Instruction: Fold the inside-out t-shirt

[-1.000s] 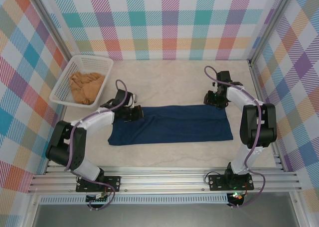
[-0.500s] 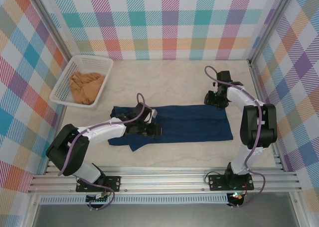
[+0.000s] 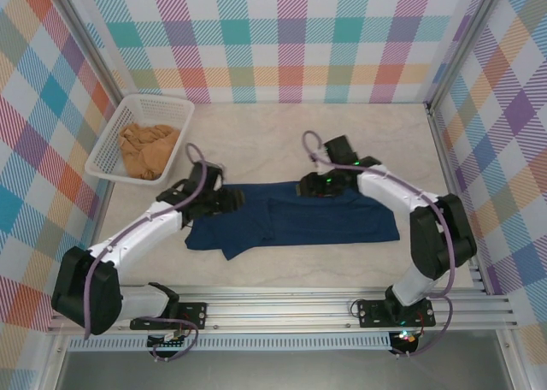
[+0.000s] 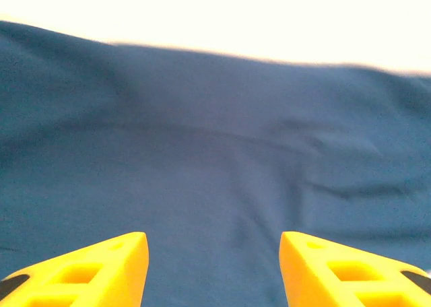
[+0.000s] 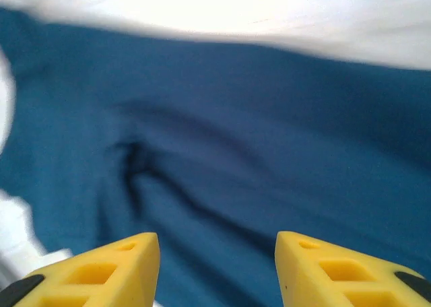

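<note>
Cloth item, soft, light and limp: navy t-shirt (image 3: 342,215) lying as a flat band across the middle of the table (image 3: 282,142), left part doubled over. Likely to sag and crease; best pinched at an edge or corner. Left gripper (image 3: 232,199) and right gripper (image 3: 304,186) are both parted and hold nothing. The top view gives the whole outline; the 2 wrist views give wrinkles under the yellow fingers (image 4: 101,270).

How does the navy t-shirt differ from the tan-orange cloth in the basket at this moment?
The navy t-shirt lies stretched out and mostly flat on the table; the tan-orange cloth sits bunched up inside the white basket. The navy t-shirt is dark blue and covers far more area than the tan-orange cloth. Both are soft fabric.
</note>
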Controlling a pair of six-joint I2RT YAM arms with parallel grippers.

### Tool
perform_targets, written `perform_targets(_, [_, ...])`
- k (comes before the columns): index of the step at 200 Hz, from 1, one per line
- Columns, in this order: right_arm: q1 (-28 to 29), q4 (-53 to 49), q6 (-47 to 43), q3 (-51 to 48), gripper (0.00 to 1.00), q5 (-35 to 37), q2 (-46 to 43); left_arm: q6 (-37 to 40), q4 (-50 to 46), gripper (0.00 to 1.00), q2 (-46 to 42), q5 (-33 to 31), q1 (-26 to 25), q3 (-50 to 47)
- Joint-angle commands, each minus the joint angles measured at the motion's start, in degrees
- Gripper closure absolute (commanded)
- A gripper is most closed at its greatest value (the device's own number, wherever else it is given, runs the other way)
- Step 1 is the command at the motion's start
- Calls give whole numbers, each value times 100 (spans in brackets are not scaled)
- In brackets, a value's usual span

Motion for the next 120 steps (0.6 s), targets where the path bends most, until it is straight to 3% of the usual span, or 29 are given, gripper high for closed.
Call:
perform_targets(1, [602, 978, 787, 241, 51, -446, 488, -162, -8, 46, 293, -311, 744, -207])
perform_targets(41, [975, 1234, 1693, 858, 48, -215, 1472, -67, 472, 46, 1302, -10, 1595, 246])
perform_targets(81, [1063, 1326, 1961, 995, 50, 16, 1868, 153, 600, 47, 1961, -10, 1683, 653])
perform_targets(120, [1062, 1369, 2003, 1048, 62, 55, 1980, 300, 807, 52, 2423, -47, 1692, 950])
